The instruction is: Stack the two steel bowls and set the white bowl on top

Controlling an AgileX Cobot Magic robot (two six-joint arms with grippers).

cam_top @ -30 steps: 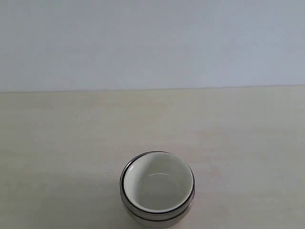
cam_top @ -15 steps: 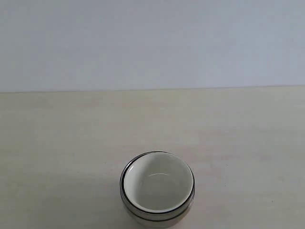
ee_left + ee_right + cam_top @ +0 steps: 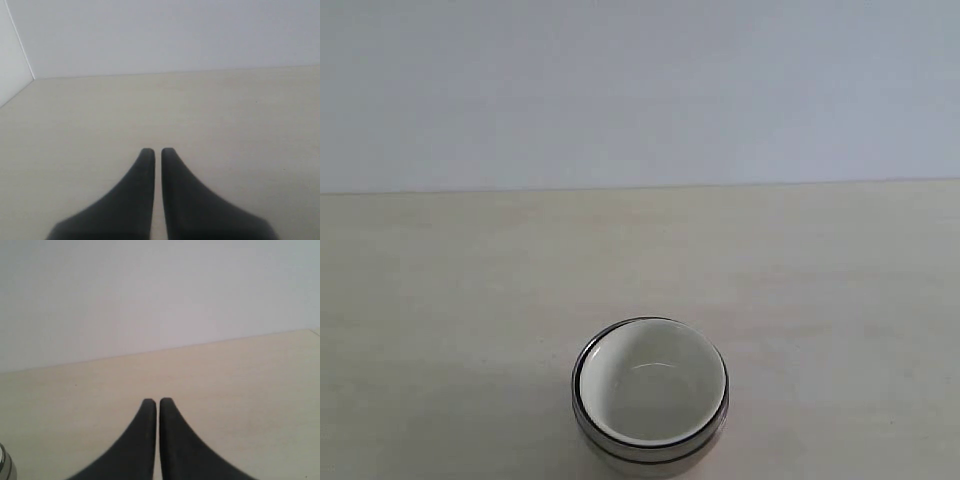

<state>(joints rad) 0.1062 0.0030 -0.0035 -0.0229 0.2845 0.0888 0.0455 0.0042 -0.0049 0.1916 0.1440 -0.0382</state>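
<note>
Exterior view: the white bowl sits nested in the steel bowls, at the near middle of the worktop. No arm is in sight.

Left wrist view: the left tool is closed, tips together, holding nothing.

Right wrist view: the right tool is likewise closed and empty.

I judge the stack complete, with nothing left to place.

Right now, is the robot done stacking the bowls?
Looks done: the white bowl sits nested inside the steel bowls, one stack on the table. In hand: nothing; the left gripper and right gripper are shut and empty. Left: nothing I can see.
</note>
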